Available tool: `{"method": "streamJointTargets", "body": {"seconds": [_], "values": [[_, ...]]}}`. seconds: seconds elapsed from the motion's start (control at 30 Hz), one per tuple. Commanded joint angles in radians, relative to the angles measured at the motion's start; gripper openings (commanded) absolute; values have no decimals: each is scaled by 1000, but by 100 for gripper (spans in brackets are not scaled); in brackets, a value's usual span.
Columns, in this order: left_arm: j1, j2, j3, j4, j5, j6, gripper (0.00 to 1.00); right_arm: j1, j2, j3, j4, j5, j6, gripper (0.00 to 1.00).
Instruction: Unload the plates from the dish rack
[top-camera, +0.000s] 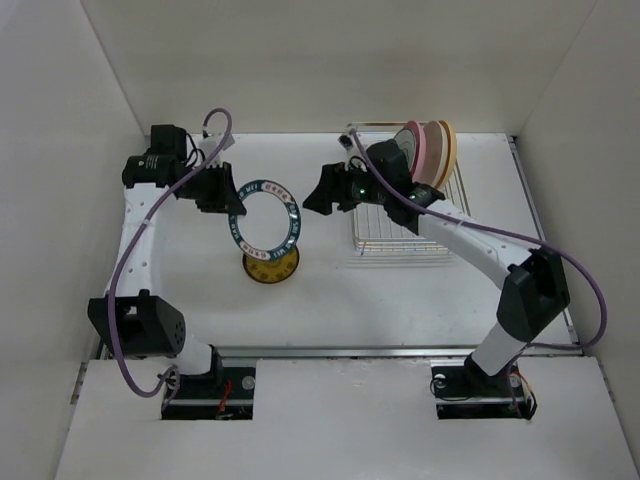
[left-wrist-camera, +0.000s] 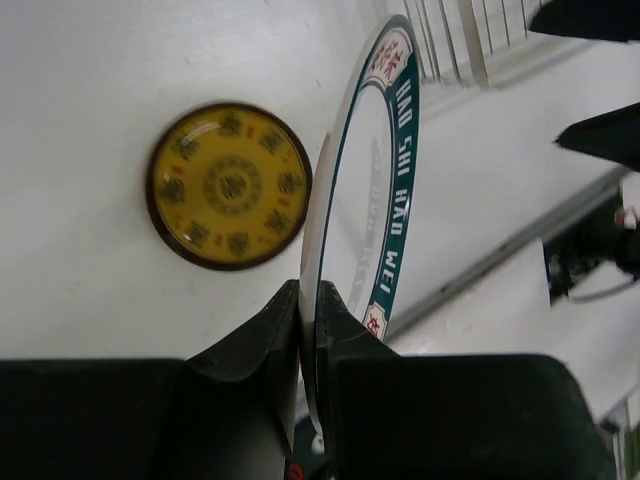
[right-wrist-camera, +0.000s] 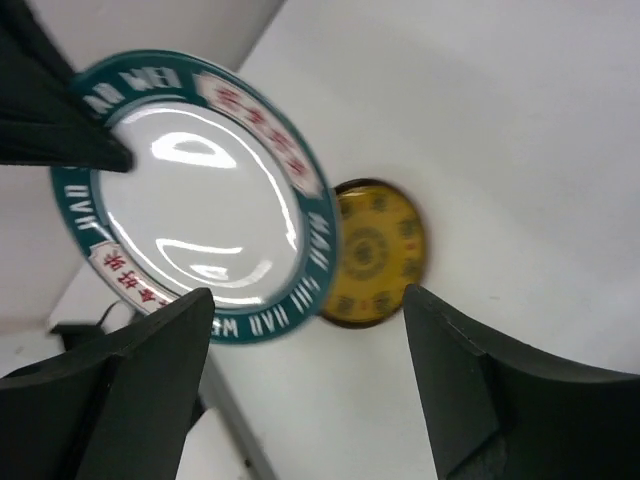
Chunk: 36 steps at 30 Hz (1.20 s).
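Small round yellow patterned plate (top-camera: 271, 264) lies on the white table (top-camera: 400, 300). Left fingers (left-wrist-camera: 262, 335) clamp the white teal-rimmed plate (top-camera: 265, 213), tilted above it. Right fingers (right-wrist-camera: 150, 370) are spread and empty. Pale pink plate (top-camera: 432, 150) and orange-yellow plate (top-camera: 450, 145) still stand in the silver wire dish rack (top-camera: 400, 245). Judged under halfway.

five plates: one teal-rimmed plate (top-camera: 265, 213) centre left, one small yellow plate (top-camera: 272, 267) just below it, three upright at upper right, namely pink plate (top-camera: 431, 150), orange-yellow plate (top-camera: 449, 148) and partly hidden plate (top-camera: 413, 132). one dish rack (top-camera: 390, 240). two arms: left arm (top-camera: 140, 250), right arm (top-camera: 470, 240).
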Motion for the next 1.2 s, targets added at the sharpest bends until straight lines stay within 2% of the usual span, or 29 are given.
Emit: {"method": "streamJointTargets", "body": {"seconds": [0.0, 0.07, 0.1, 0.13, 0.17, 0.23, 0.33, 0.5, 0.57, 0.63, 0.73, 0.87, 0.93, 0.97, 1.0, 1.03, 1.1, 1.17], "values": [[58, -56, -65, 320, -22, -185, 0, -60, -111, 59, -89, 286, 14, 82], [89, -43, -75, 411, -81, -228, 0, -69, -111, 96, -192, 419, 14, 82], [121, -8, -75, 448, -110, -250, 0, -84, -111, 141, -230, 561, 14, 82], [138, 18, -75, 501, -135, -297, 0, -97, -84, 171, -302, 625, 14, 81], [158, 47, -66, 523, -135, -317, 0, -97, -64, 201, -333, 674, 1, 68], [202, 153, -34, 575, -111, -354, 0, -120, 2, 305, -380, 788, -23, 65], [224, 310, 44, 617, -42, -405, 0, -132, 68, 425, -420, 918, -55, 65], [273, 499, 103, 684, -40, -504, 0, -178, 190, 514, -421, 1015, -55, 65], [308, 571, 103, 718, -19, -604, 0, -210, 229, 528, -421, 1000, -55, 60], [331, 628, 83, 776, 30, -665, 0, -233, 293, 557, -411, 977, -55, 50], [332, 651, 65, 796, 31, -644, 0, -233, 358, 571, -420, 1007, -33, 44], [332, 662, 6, 809, -57, -644, 0, -243, 405, 582, -431, 1086, -23, 44], [332, 691, 19, 731, -90, -644, 1, -243, 436, 594, -443, 1109, -23, 51], [332, 705, 31, 689, -122, -644, 6, -243, 447, 605, -453, 1126, -14, 62], [332, 719, 45, 643, -202, -664, 13, -252, 456, 605, -465, 1126, -14, 67], [332, 731, 57, 616, -183, -664, 20, -252, 465, 605, -465, 1126, -14, 70], [332, 731, 57, 615, -169, -664, 42, -252, 479, 605, -465, 1126, -14, 70], [332, 731, 57, 582, -169, -664, 48, -252, 508, 614, -465, 1098, -14, 68]]}}
